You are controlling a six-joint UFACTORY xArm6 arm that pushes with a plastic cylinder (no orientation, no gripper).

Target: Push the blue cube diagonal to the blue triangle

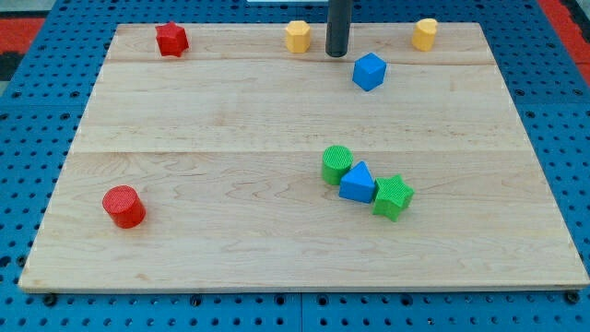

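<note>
Camera view: my tip [337, 53] (perhaps touching) beside blue cube [369, 71]

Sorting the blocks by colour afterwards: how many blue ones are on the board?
2: the blue cube near the view's top, just right of my tip; the blue triangle lower down, between two green blocks. None appear hidden.

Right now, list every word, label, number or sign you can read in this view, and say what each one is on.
None: there is no readable text in this view.
The wooden board, the blue cube, the blue triangle and the other blocks carry no print.
My tip, just to the upper left of the blue cube, is plain dark.
The blue pegboard shows only holes.
</note>
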